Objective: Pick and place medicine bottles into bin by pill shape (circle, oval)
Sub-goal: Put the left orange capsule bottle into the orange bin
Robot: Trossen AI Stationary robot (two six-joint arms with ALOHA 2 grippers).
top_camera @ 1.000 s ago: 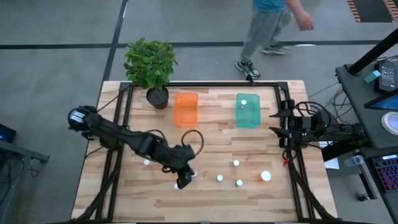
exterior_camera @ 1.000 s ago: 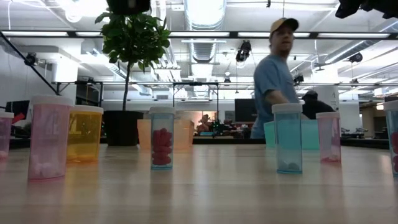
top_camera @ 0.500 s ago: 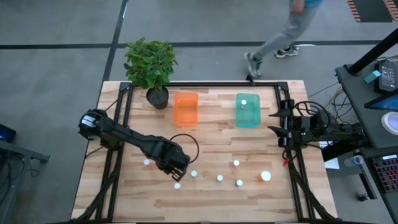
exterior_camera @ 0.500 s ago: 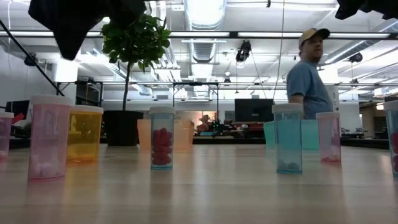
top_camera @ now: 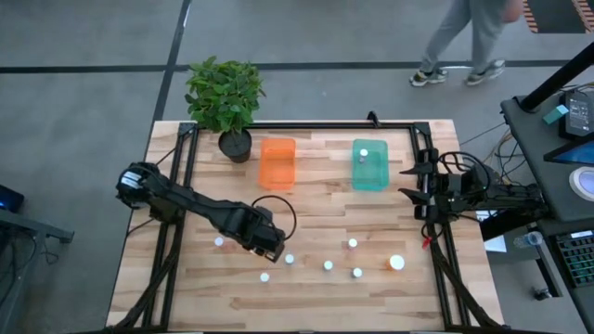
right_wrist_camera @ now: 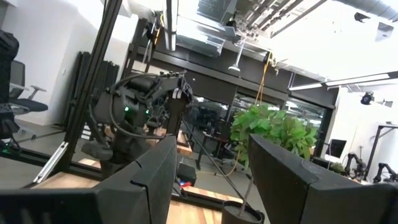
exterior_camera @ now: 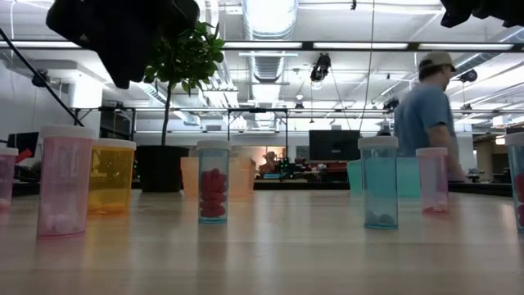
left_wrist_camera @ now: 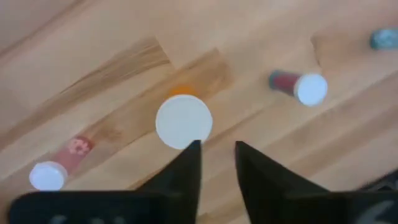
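Observation:
Several small medicine bottles with white caps stand upright on the wooden table. My left gripper points down above the yellow-orange bottle, fingers a narrow gap apart and holding nothing. In the left wrist view its gripper sits just beside that bottle's cap. A pink bottle and one with red pills stand to either side. The orange bin and the teal bin stand at the far side, one bottle inside the teal one. My right gripper waits open at the right edge.
A potted plant stands at the far left beside the orange bin. More bottles and a larger one stand toward the near right, another left of my left arm. A person walks beyond the far edge.
My left gripper has pulled back a little from the near edge toward the table's far left, sunk lower and rolled and tipped until it points down. In the low view its dark hand has dropped into the top left. The bottles have stayed put. The person has walked to the right.

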